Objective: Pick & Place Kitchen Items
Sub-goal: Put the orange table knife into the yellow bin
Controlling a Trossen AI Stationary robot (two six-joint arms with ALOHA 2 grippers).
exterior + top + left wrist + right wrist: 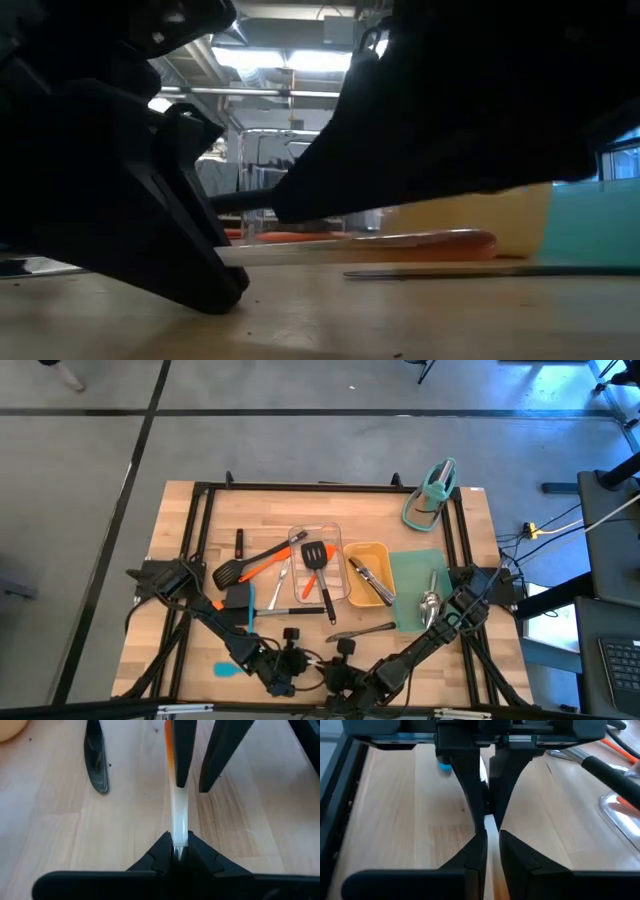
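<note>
Near the table's front edge, both grippers meet head-on over one slim utensil [178, 815]. It is whitish along its middle and orange [169, 747] toward the right arm. My left gripper [177, 851] [298, 660] comes from the table's left and is shut on it. My right gripper [491, 837] [336, 665] comes from the right and is just above the same utensil, not holding it. In the high view the arms hide the utensil. Other kitchen items lie in the trays and on the wood. My left gripper pinches the utensil's whitish end [178, 840] between its two fingers. It comes slanting down from the table's left, its fingers in line with the utensil. My right gripper is above the same utensil farther along, over the whitish strip [490, 824], with nothing between its two fingers [183, 760]. It comes slanting down from the table's right, in line with the utensil. The utensil runs on back beneath the fingers [494, 880].
A steel knife [360, 630] lies on the wood just beyond the grippers and a blue spatula [228, 670] at the near left. Behind stand a clear tray [338, 540] with turners, a yellow tray [368, 550] with cutlery, a green mat [410, 570] and a teal stand [432, 495].
</note>
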